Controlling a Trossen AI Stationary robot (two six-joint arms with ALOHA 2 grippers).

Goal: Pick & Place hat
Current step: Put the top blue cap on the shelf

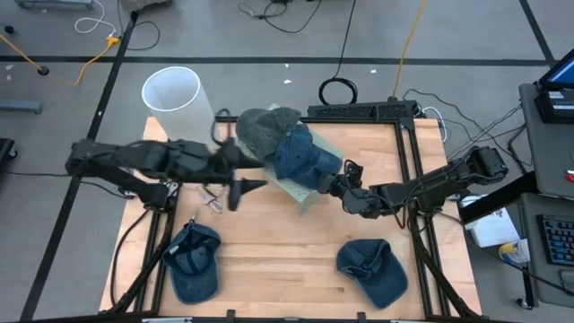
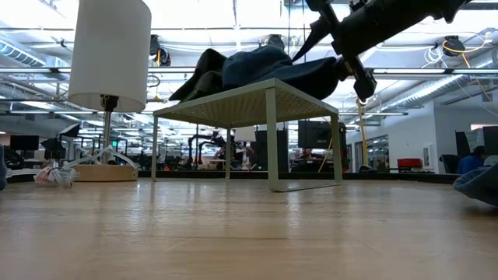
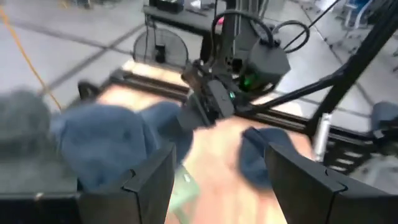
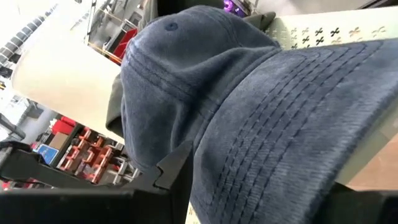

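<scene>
My right gripper was clamped on the brim of the blue hat, a faded denim cap with stitched rows, lying on the small mesh stand beside a grey-green hat. My left gripper hung with its fingers apart, just beside the stand.

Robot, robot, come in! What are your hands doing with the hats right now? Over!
Right gripper at blue hat brim on the small rack. Left gripper open, empty, beside the rack. Dark hat also on rack. Nothing blocking.
</scene>
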